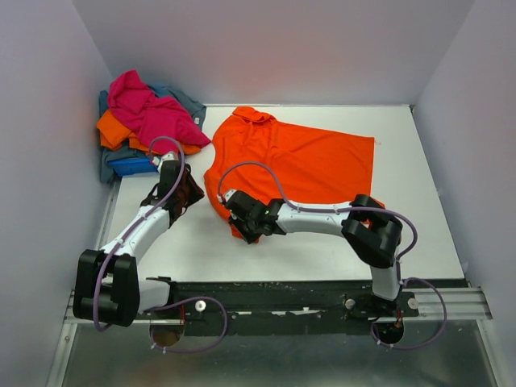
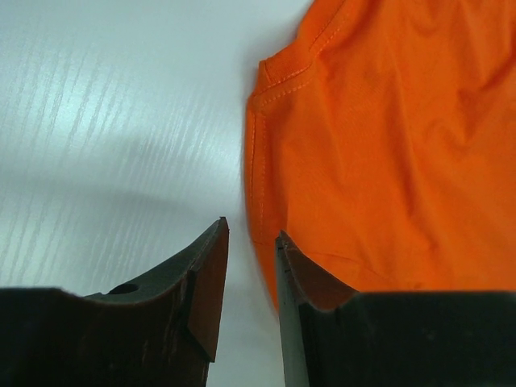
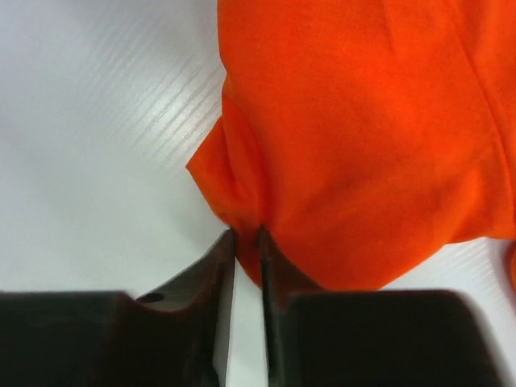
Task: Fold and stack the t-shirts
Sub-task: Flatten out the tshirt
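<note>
A bunched fold at the near-left corner of the bright orange soft-fabric t-shirt (image 3: 363, 137) is pinched between the tips of the right gripper (image 3: 247, 234), whose jaws are drawn almost together. The cloth is seen gathered into creases that run to those tips. The corner is judged to be held so that it can be lifted and carried over for a fold.

The left gripper (image 2: 251, 227) is held low over the white table (image 1: 322, 242), its jaws slightly parted, with bare table seen between them and nothing clamped. It is set just beside the stitched hem at the garment's left edge, probably so that the matching edge can be taken.

The t-shirt is laid out flat in the middle of the table, collar towards the far left. A crumpled heap of magenta-pink, orange, blue and grey-blue shirts (image 1: 145, 121) is piled at the far-left corner, presumably awaiting folding.

No brand, label or writing can be read anywhere.
</note>
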Motion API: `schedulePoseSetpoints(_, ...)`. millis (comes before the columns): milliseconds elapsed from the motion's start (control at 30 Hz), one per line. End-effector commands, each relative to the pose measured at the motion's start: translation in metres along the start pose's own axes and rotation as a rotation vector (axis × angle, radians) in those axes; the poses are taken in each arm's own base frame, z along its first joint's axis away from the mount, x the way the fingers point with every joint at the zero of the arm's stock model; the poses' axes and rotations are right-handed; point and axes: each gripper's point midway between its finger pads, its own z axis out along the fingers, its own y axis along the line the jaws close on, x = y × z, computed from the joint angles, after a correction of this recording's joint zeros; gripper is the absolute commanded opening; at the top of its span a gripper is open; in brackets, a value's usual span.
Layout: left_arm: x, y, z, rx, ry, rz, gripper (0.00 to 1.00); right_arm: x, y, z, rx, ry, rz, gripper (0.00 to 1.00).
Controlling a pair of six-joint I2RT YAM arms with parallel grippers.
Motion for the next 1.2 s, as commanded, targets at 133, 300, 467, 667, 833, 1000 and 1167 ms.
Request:
schedulePoseSetpoints(133, 0.005, -0.008, 0.003, 0.048, 0.016, -0.02, 0.4, -0.036, 0.018, -0.043, -0.081, -0.11, 0.025, 0.01)
schedulePoseSetpoints(300, 0.007, -0.011, 0.004, 0.053, 0.021, -0.014, 0.4, -0.06, 0.023, -0.06, -0.214, -0.142, 0.082, 0.01)
schedulePoseSetpoints(467, 0.009, -0.01, 0.005, 0.05, 0.025, -0.008, 0.4, -0.083, -0.008, -0.064, -0.313, -0.184, 0.205, 0.01)
schedulePoseSetpoints(667, 0.016, -0.018, 0.009, 0.073, 0.033, 0.0, 0.4, -0.104, -0.076, -0.052, -0.334, -0.204, 0.387, 0.01)
schedulePoseSetpoints(833, 0.021, -0.029, 0.009, 0.099, 0.041, 0.016, 0.4, -0.123, -0.116, -0.048, -0.297, -0.242, 0.439, 0.04)
schedulePoseSetpoints(1000, 0.023, -0.041, 0.004, 0.151, 0.034, 0.037, 0.4, -0.121, -0.132, -0.051, -0.218, -0.226, 0.438, 0.63)
schedulePoseSetpoints(1167, 0.034, -0.057, 0.0, 0.211, 0.075, 0.071, 0.4, -0.1, -0.128, -0.075, -0.193, -0.271, 0.401, 0.63)
